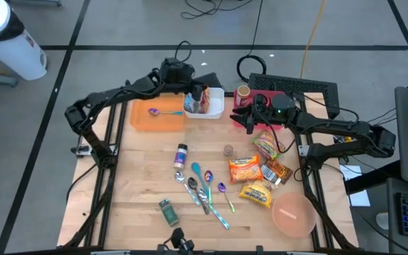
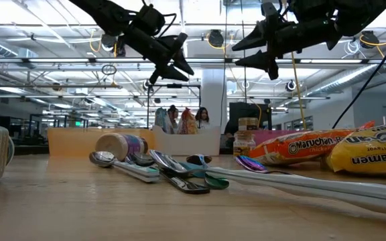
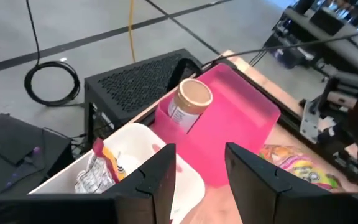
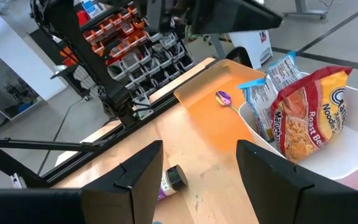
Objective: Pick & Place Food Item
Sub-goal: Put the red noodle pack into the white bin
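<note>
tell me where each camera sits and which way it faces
High: overhead, straight down on table; both arms show.
Low: table height, across spoons into the room; both pincers overhead.
Left wrist: over white bin, facing pink bin; own fingers apart.
Right wrist: faces orange tray; own fingers apart.
Shared: both wrists see the white bin.

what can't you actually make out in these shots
- White bin, high view: left gripper overhangs it, hiding part of its packets.
- Pink bin, high view: right gripper and arm cover most of it.
- Small jar, high view: label too small.
- Ramen packet, low view: cut off by edge.
</note>
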### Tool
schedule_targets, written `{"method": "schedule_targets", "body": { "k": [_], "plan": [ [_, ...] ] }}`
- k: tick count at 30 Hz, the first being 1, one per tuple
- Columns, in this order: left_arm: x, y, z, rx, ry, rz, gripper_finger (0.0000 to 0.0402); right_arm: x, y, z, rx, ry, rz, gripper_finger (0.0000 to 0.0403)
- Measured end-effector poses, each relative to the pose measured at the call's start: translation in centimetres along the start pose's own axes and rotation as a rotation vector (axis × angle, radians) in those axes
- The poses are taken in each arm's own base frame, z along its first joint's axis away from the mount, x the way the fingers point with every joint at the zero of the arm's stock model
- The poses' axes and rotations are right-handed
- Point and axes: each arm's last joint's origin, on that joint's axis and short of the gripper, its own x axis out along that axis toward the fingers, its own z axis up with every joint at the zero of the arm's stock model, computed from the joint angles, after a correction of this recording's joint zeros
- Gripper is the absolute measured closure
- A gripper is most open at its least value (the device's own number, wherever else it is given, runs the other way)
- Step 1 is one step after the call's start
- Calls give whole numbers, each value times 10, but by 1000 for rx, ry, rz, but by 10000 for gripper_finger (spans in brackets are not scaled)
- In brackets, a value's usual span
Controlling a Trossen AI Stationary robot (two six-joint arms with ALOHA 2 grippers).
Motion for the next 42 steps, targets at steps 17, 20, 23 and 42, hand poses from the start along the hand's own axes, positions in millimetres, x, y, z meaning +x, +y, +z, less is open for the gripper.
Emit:
{"method": "schedule_targets", "body": {
  "k": [17, 20, 23, 42],
  "plan": [
    [45, -9, 8, 144, 171, 61, 257, 0, -2, 0, 27, -24, -54, 206],
    [52, -6, 7, 175, 252, 95, 257, 0, -2, 1, 28, -31, -66, 206],
    [60, -2, 2, 188, 332, 122, 257, 0, -2, 1, 28, -32, -68, 206],
    [57, 6, -11, 236, 477, 232, 257, 0, -2, 0, 52, -27, -67, 206]
  ]
}}
